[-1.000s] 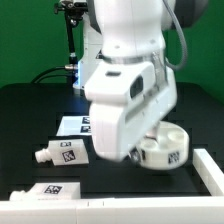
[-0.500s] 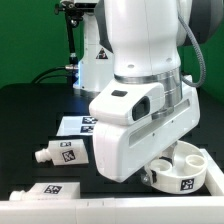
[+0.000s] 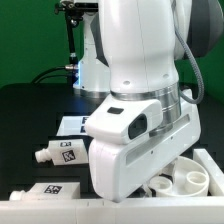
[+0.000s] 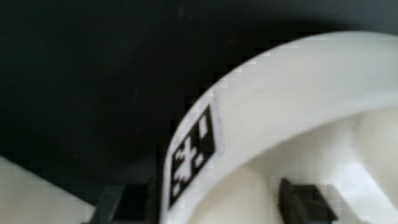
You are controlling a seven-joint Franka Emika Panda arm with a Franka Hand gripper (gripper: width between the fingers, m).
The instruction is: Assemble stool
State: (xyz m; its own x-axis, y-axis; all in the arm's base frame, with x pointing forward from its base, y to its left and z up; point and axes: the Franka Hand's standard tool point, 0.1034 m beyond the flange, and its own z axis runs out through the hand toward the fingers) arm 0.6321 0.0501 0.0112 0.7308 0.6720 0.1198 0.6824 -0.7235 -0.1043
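Assembly looks barely begun, judging by how the parts lie. The seat (image 3: 188,180) sits at the lower right of the exterior view, hollow side up. The sockets that show are empty, though the arm (image 3: 140,110) hides part of the disc. One leg (image 3: 60,154) lies on its side on the black table (image 3: 30,120) at the left of that view, well apart from the seat. A second leg (image 3: 48,190) lies in the lower left corner. Neither is joined to anything, and I can see no further legs. The marker board (image 3: 72,124) lies flat behind the first leg.

In the wrist view the claw (image 4: 214,200) straddles the seat's curved rim (image 4: 302,110). One dark finger is on the outside by the tag (image 4: 192,150) and the other is over the white inside. The fingers are pressing on the rim, not merely standing either side of it.

My reading is that the seat is being handled or positioned near the table's corner. Every leg has yet to be fetched, stood in a socket and fixed there.
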